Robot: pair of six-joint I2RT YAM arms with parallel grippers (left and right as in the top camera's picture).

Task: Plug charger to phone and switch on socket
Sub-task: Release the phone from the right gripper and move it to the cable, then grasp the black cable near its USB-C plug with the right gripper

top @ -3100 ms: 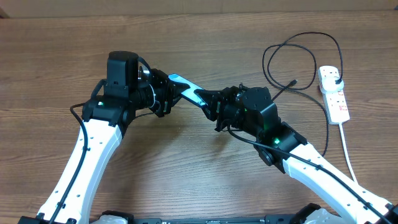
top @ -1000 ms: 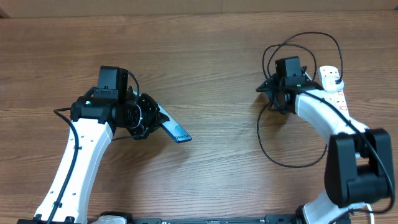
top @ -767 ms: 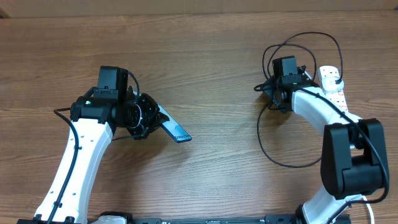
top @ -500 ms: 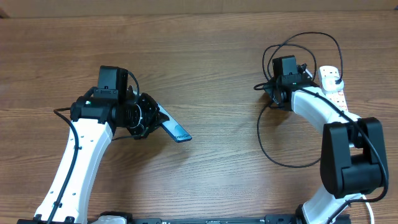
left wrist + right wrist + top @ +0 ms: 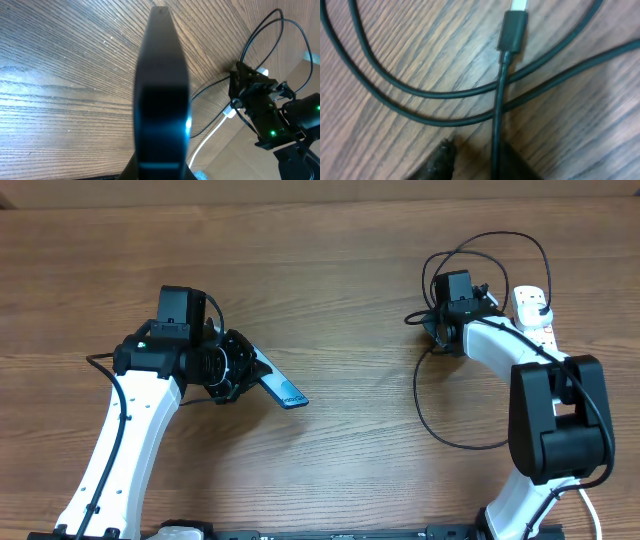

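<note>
The charger (image 5: 498, 120) is seen running between the fingers of the right gripper (image 5: 479, 159), whose jaws are set narrow but not closed on it. Its connector tip (image 5: 514, 30) lies just ahead of them. The phone (image 5: 279, 388) is clamped in the left gripper (image 5: 232, 372), jutting out beyond its fingers.

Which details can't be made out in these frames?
- Whether the right gripper grips the charger: right wrist view, bottom edge cuts off its fingers; overhead, the wrist hides them.
- Switch position on the socket: overhead, too small, partly under the right arm.
- Port of the phone: left wrist view, blurred; overhead, too small.
- Charger's connector tip: right wrist view, cut by the top edge.
</note>
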